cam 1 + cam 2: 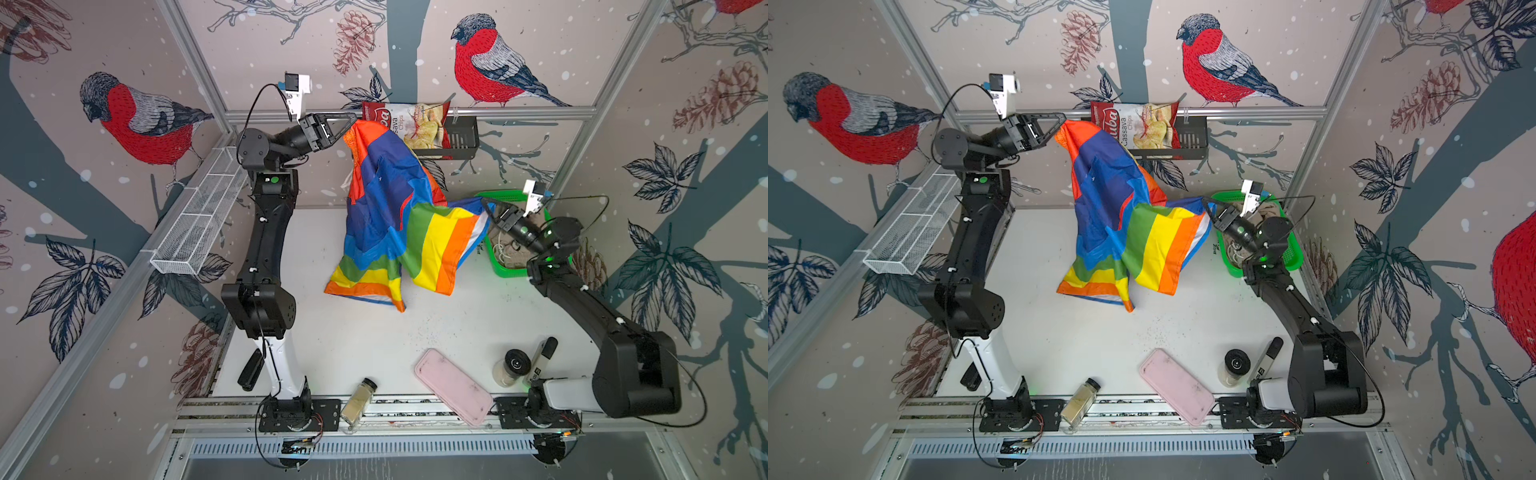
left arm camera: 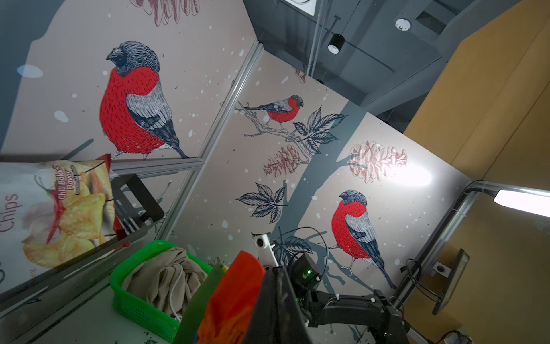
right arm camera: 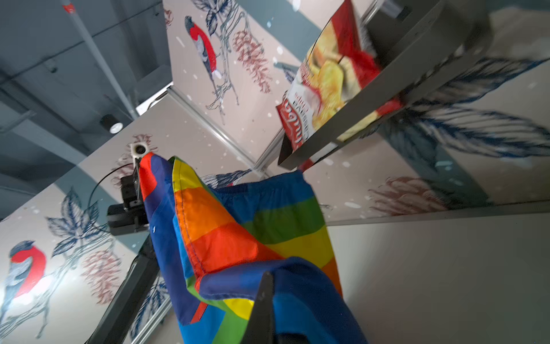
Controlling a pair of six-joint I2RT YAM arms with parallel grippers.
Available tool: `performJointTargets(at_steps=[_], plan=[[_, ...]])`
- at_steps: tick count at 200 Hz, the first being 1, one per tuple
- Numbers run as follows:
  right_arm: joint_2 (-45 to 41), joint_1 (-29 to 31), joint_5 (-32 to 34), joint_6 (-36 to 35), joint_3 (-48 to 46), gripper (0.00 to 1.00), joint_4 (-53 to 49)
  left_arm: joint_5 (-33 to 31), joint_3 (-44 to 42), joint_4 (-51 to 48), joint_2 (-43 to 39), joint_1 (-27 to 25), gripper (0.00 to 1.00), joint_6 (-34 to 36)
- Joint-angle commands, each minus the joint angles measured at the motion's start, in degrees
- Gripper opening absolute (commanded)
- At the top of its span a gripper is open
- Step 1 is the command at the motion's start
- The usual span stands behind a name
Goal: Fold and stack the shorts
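Pinching an orange corner of the rainbow shorts (image 1: pixel 380 216) in the left gripper (image 1: pixel 351 121), jaws pressed together on the cloth, high above the back edge of the white table (image 1: pixel 316 340), just beside the cassava chips bag (image 1: pixel 415 124) in a black wall rack (image 1: pixel 461 139). Clamping a blue-and-white edge of the same shorts in the right gripper (image 1: pixel 487 204), likewise closed on the fabric, lower and over the back right corner. Hanging between the two in a slack drape, lower hems close to the table; contact there impossible to tell. Lying crumpled in the green mesh basket (image 2: pixel 134 309) at the back right corner: beige shorts (image 2: pixel 166 277), white cord (image 2: pixel 176 287) showing. Along the front edge, well apart from the cloth: pink tray (image 1: pixel 453 386), spice jar (image 1: pixel 358 401), black-lidded jar (image 1: pixel 512 368).
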Motion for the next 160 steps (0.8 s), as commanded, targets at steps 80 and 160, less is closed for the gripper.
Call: performJointTargets(at_steps=[80, 160], plan=[[-1.67, -11.22, -4.98, 3.71, 15.37, 0.0, -0.76, -2.07, -7.84, -1.24, -7.27, 2.16, 0.0, 10.98], [-13.75, -1.36, -2.97, -14.31, -4.1, 0.0, -23.34, -17.38, -49.4, -28.69, -24.48, -11.0, 0.34, 42.55]])
